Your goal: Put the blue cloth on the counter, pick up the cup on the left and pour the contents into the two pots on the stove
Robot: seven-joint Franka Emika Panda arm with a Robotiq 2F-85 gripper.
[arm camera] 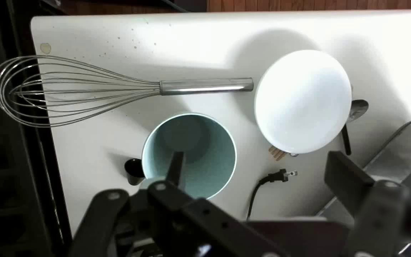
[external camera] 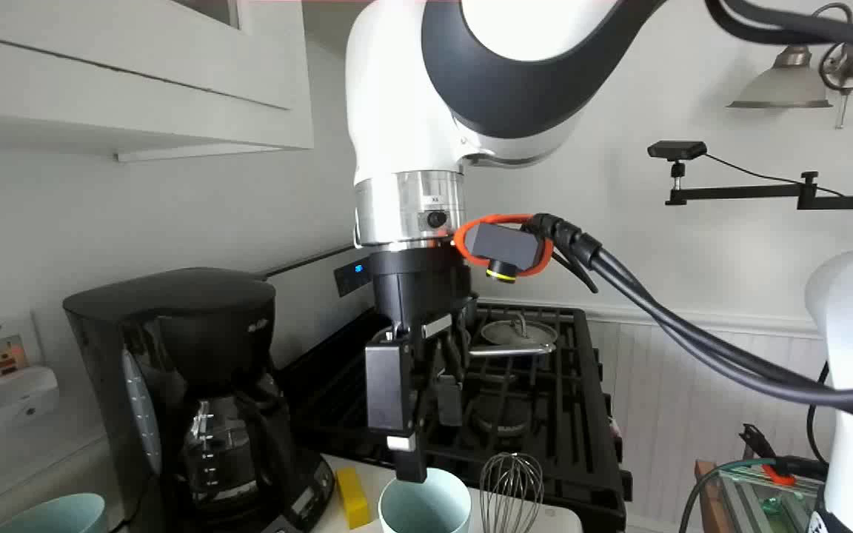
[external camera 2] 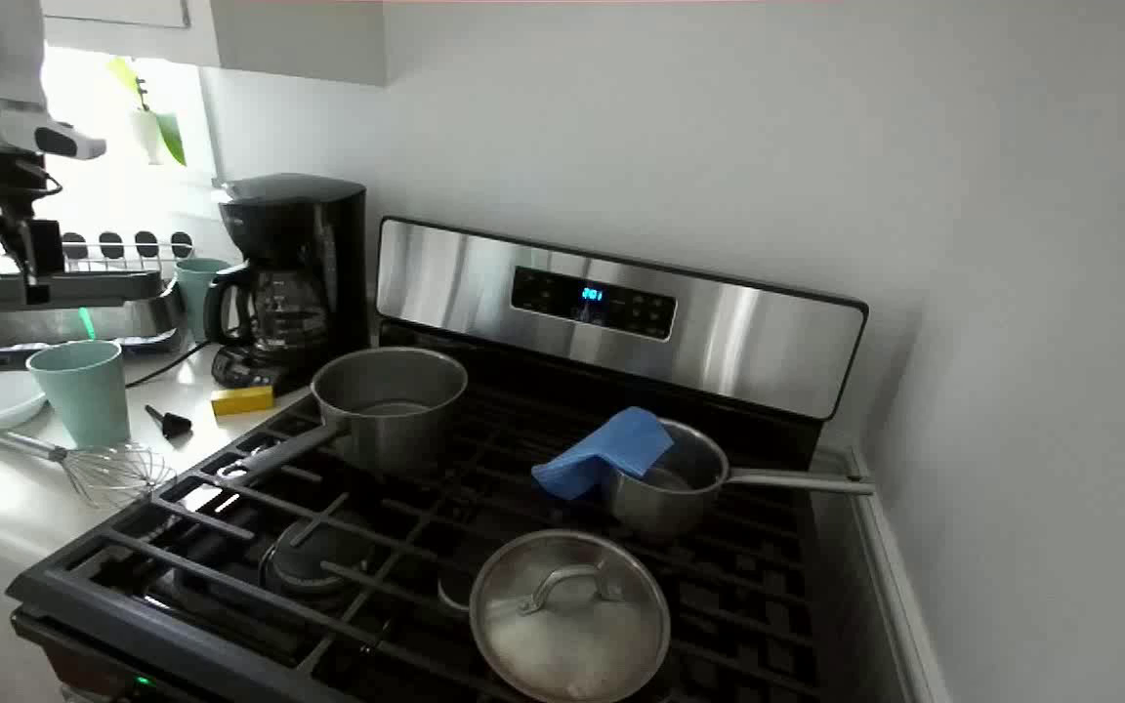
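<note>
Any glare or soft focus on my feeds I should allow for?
Wrist view: the fingers look soft while the green cup is crisper; the counter washes out toward the upper right. In an exterior view: the window is blown out, and bright streaks cross the steel back panel.

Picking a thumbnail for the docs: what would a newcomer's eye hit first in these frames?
Probably the blue cloth, draped over the rim of a pot on the stove. Next, the big white-and-black arm filling the top of an exterior view, its open pincer above the counter. Then the small yellow block, bright on the counter beside the coffee maker.
</note>
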